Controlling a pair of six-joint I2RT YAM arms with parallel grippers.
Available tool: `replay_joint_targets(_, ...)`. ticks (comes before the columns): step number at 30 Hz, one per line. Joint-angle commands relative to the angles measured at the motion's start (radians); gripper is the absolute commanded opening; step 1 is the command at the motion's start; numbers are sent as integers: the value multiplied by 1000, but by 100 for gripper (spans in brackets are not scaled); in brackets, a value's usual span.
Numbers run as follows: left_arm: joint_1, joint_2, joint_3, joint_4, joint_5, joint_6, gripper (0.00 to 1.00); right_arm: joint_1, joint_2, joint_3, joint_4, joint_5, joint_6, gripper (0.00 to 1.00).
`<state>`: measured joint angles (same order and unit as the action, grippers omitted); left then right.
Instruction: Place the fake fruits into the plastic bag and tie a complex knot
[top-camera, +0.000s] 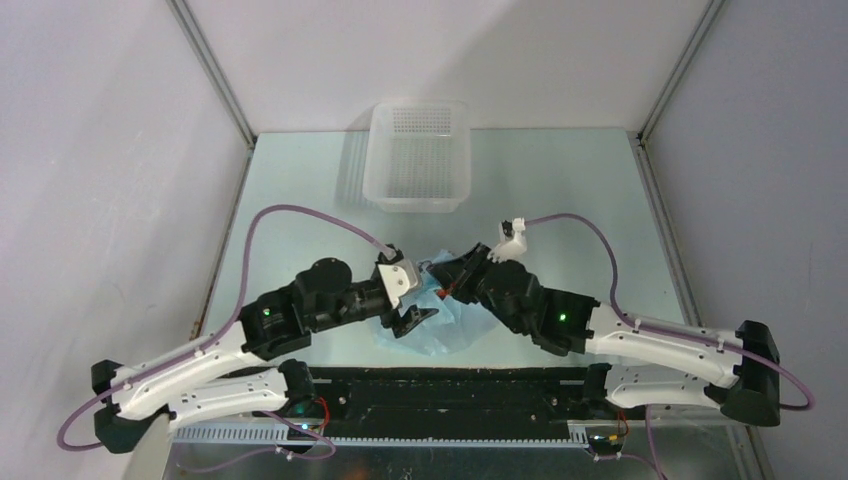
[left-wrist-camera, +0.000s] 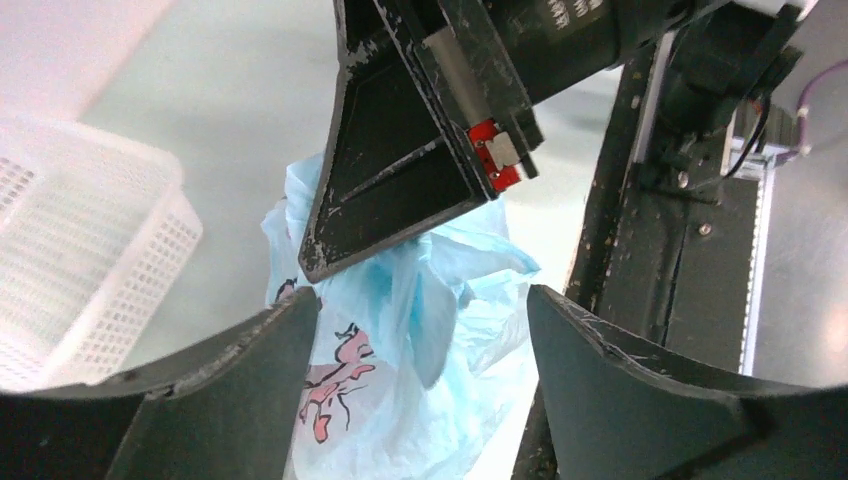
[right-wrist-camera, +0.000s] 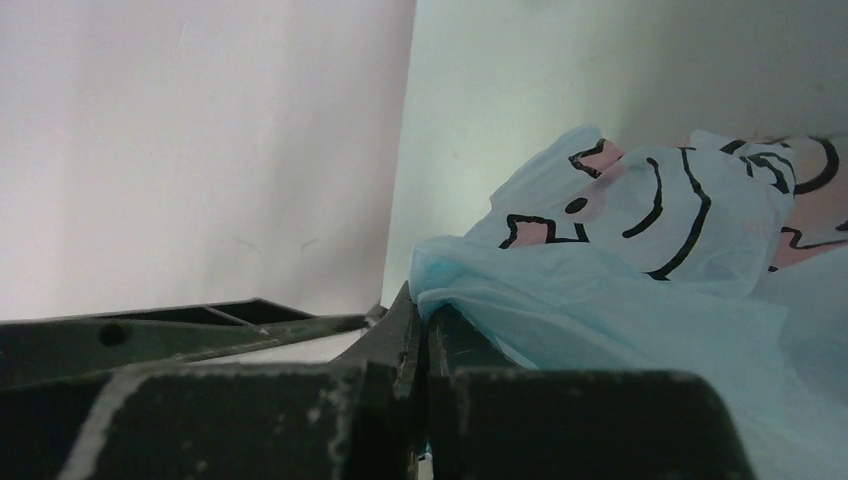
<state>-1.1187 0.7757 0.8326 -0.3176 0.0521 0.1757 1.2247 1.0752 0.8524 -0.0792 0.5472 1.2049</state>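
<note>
- Seemingly late in the job, the plastic bag (top-camera: 450, 325) hangs crumpled from the right gripper over the table (top-camera: 560, 200) just ahead of the arm bases, between the two grippers. The white basket (top-camera: 417, 160) stands well apart at the far side.
- None of the fake fruits shows in any view. The likely reading is that they are already inside the bag, though its folds hide the contents.
- Tying is what remains. The light-blue plastic is bunched and rumpled towards the top, but no finished knot can be made out, and loose folds stick up in the left wrist view.
- The right gripper (right-wrist-camera: 420, 312) has its fingers pressed together on a fold of the bag's plastic, which comes out from between them at the tips. Seen from the left wrist camera, it reaches in from above onto the bag's upper edge.
- The left gripper (left-wrist-camera: 422, 300) is spread wide and pinches nothing. The bag's bunched upper part sits between its two fingers, with the pink cartoon print just beside one of them; whether the plastic touches either finger cannot be told.
- Judged from this, the step in hand is gathering the plastic for the knot, with the right gripper holding a fold and the left lined up to take the bunch.
</note>
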Motion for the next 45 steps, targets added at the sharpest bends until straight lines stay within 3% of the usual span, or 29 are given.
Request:
replay_joint_targets(1, 33, -6, 143, -122, -33, -88, 85, -85, -57, 7, 166, -154, -278, 0)
replay_joint_targets(5, 182, 14, 247, -171, 138, -273, 95, -216, -70, 29, 225, -410, -406, 0)
replay_joint_targets(9, 329, 28, 298, -111, 331, -453, 97, -349, -55, 104, 216, -673, -493, 0)
replay_joint_targets(12, 382, 44, 307, -41, 372, -553, 98, -446, -16, 185, 216, -892, -530, 0)
replay_joint_targets(16, 441, 55, 279, 73, 414, -678, 98, -511, 31, 275, 222, -1067, -561, 0)
replay_joint_targets(23, 514, 40, 152, 280, 460, -845, 97, -557, 69, 284, 217, -1201, -599, 0)
replay_joint_targets(29, 569, 37, 25, 426, 505, -1000, 87, -557, 76, 183, 342, -1270, -585, 0)
replay_joint_targets(37, 572, 53, -69, 432, 502, -1059, 82, -561, 114, 86, 495, -1353, -522, 0)
replay_joint_targets(45, 571, 85, -145, 585, 579, -1175, 73, -560, 155, 52, 533, -1404, -489, 0)
